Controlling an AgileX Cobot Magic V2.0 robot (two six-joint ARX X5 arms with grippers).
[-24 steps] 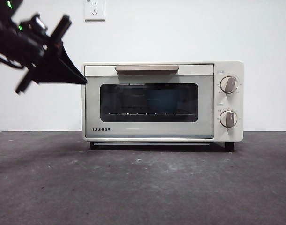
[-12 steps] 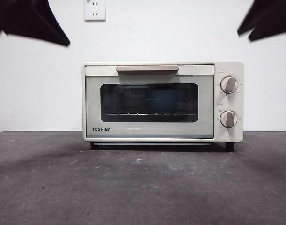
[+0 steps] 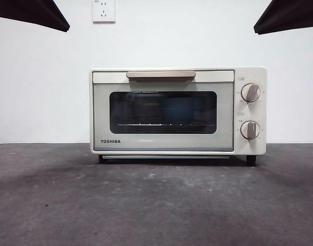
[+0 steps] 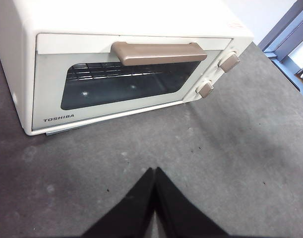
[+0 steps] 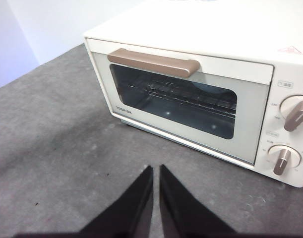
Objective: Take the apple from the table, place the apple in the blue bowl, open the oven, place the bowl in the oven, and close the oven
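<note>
White wall with a socket point(image 3: 103, 11) rises behind the dark grey table point(image 3: 156, 205). On that table stands the cream oven point(image 3: 178, 110), its door closed, the beige handle point(image 3: 161, 75) across the top and two knobs point(image 3: 250, 93) at one side. Through the dark window a bluish shape, likely the blue bowl point(image 3: 179, 110), sits on the wire rack; the apple cannot be made out. Both arms hang high above the table, away from the oven. The left gripper point(image 4: 154, 171) has its fingers pressed together on nothing; the right gripper point(image 5: 156, 168) likewise, with only a thin slit between its fingers.
</note>
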